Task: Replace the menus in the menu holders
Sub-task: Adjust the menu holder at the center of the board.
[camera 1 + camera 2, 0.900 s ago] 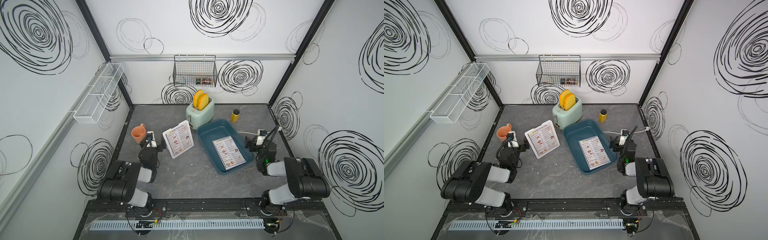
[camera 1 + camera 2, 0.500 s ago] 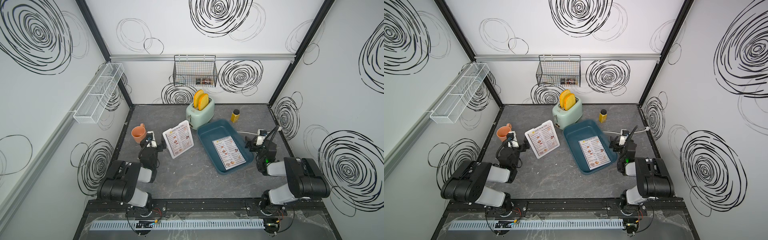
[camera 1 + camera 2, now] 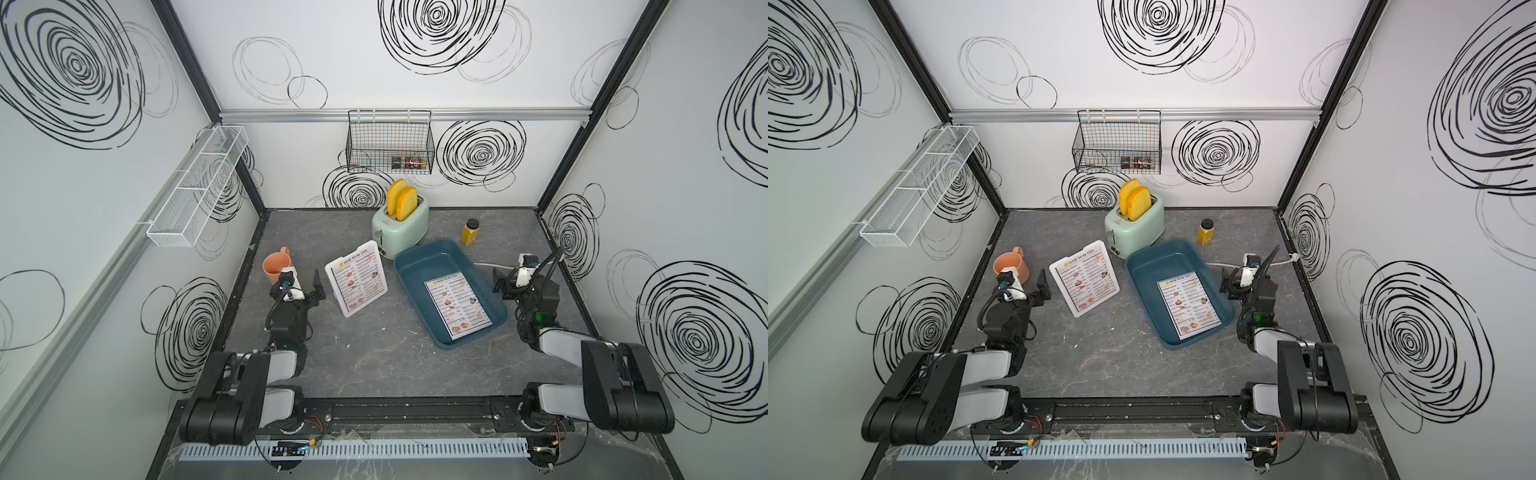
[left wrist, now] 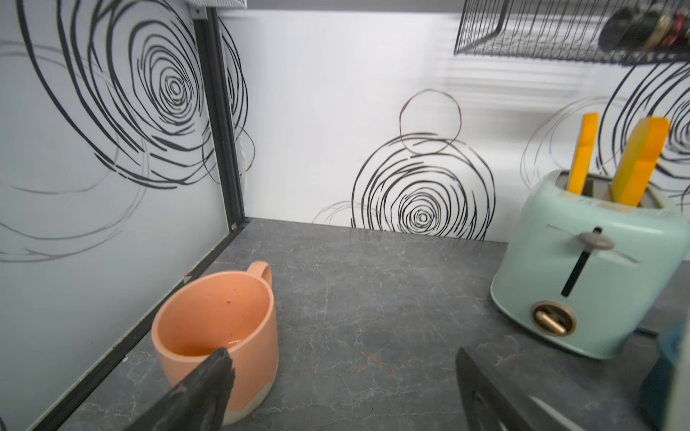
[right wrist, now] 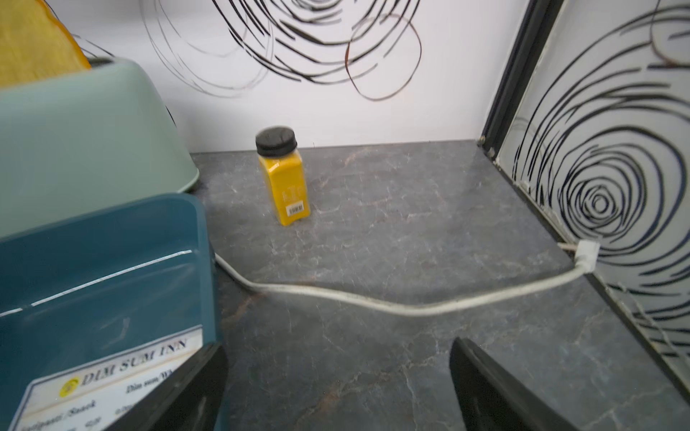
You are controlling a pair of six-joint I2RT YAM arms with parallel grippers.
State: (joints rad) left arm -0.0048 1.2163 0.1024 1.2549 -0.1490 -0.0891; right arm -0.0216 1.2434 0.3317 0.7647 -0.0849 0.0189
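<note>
The menu holder [image 3: 356,282] [image 3: 1084,278] stands tilted on the grey table left of centre, with one "DIM SUM INN" menu [image 3: 359,279] showing in it. A second menu [image 3: 457,305] [image 3: 1187,305] [image 5: 112,380] lies flat in the dark teal bin [image 3: 419,257] [image 5: 93,261]. My left gripper [image 3: 298,289] [image 4: 341,358] is open and empty, just left of the holder and beside the mug. My right gripper [image 3: 523,278] [image 5: 336,349] is open and empty, well above the table just right of the bin.
An orange mug [image 3: 276,264] [image 4: 216,317] stands near the left wall. A mint toaster [image 3: 401,226] [image 4: 582,268] with two slices and a yellow bottle [image 3: 471,231] [image 5: 285,186] stand at the back. A white cable [image 5: 373,302] crosses the table ahead of the right gripper.
</note>
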